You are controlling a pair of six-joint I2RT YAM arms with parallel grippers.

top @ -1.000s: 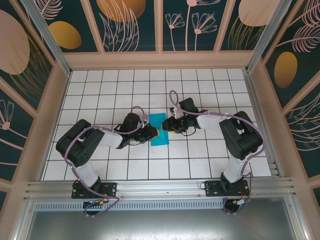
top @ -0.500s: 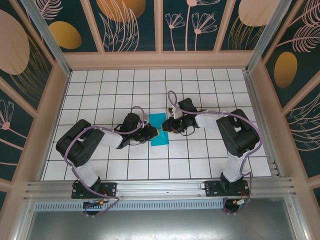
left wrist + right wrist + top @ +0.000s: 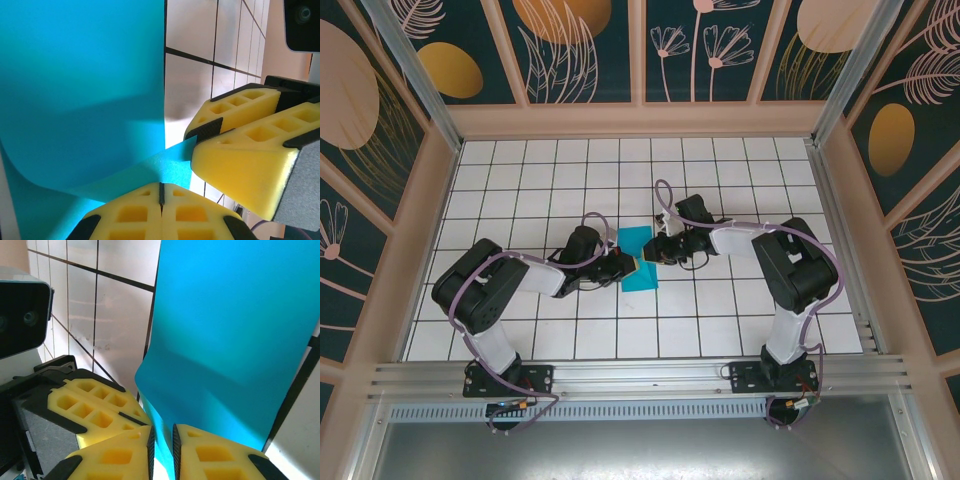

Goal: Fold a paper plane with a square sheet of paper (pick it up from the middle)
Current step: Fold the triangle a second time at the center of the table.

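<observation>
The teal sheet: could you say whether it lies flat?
No: one end of the sheet curls up, pinched by the left gripper, inside the right gripper.

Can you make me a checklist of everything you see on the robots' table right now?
Surface: white tiled table.
Job's things: teal paper, partly lifted and curved, between both grippers; no plane yet.
Clutter: nothing seen.
Grippers: left gripper shut on the paper; right gripper around its edge, with a narrow gap.
Cables: purple cables loop along both arms.
Surroundings: leaf-patterned walls, metal rail in front.

White tiled table [image 3: 520, 180], floral wall panels [image 3: 580, 50]
</observation>
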